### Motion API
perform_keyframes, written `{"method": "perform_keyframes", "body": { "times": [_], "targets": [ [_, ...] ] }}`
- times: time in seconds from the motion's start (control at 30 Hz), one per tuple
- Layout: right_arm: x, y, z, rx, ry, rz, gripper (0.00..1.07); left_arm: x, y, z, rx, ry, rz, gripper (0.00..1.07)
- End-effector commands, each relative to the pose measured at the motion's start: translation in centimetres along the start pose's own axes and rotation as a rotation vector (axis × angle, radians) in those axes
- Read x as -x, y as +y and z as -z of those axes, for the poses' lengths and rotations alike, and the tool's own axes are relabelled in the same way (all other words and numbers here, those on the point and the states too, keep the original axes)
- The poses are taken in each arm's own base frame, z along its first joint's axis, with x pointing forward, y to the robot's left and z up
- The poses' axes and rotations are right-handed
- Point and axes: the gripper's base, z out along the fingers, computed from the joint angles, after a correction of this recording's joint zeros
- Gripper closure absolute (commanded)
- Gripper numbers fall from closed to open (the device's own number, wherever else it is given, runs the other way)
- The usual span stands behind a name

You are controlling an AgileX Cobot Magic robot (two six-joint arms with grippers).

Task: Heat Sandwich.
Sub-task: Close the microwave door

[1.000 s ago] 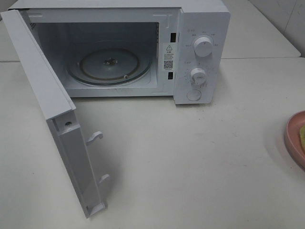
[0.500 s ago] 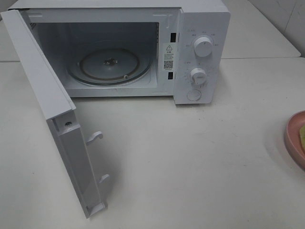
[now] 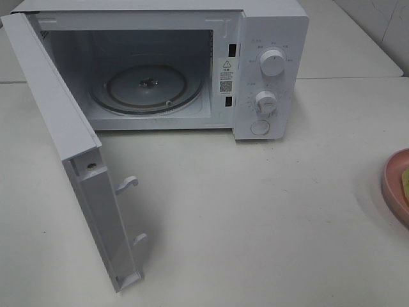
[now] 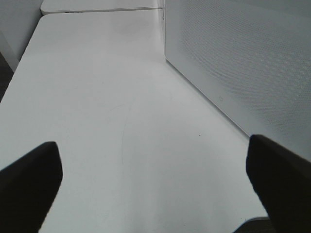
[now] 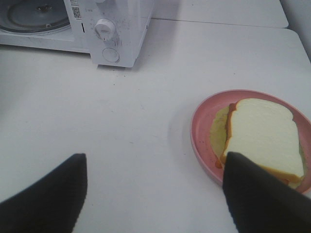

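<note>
Sandwich: the sandwich (image 5: 262, 137) lies flat on a pink plate (image 5: 201, 141) at the right edge of the tabletop, only the plate's rim (image 3: 396, 185) showing in the high view.
Long axis: the top slice is close to square, so no clear long axis; one crust side faces the right gripper.
Right gripper: the right gripper (image 5: 155, 194) hangs over bare table with its fingers wide apart and nothing between them; the sandwich sits just beyond one fingertip (image 5: 257, 194).
Left gripper: the left gripper (image 4: 155, 184) is likewise spread and empty, beside the microwave door (image 3: 70, 147) near the left edge.
Nearer arm: the right, clearly.
Microwave: the microwave (image 3: 268, 38) stands at the far edge, door swung open, glass turntable (image 3: 147, 86) bare.
Progress: judged early; the sandwich is untouched.
</note>
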Motion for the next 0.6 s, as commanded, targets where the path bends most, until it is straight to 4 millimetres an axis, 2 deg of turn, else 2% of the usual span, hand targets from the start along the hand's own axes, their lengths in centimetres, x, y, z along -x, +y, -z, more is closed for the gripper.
{"method": "perform_keyframes", "body": {
  "times": [0.03, 0.6],
  "targets": [
    [-0.21, -0.01, 0.33, -0.009, -0.031, 0.003, 0.33, 0.05, -0.04, 0.06, 0.002, -0.017, 0.002, 0.09],
    [-0.21, -0.01, 0.33, -0.009, -0.031, 0.003, 0.33, 0.27, -0.08, 0.19, -0.002, -0.031, 0.017, 0.09]
  ]
}}
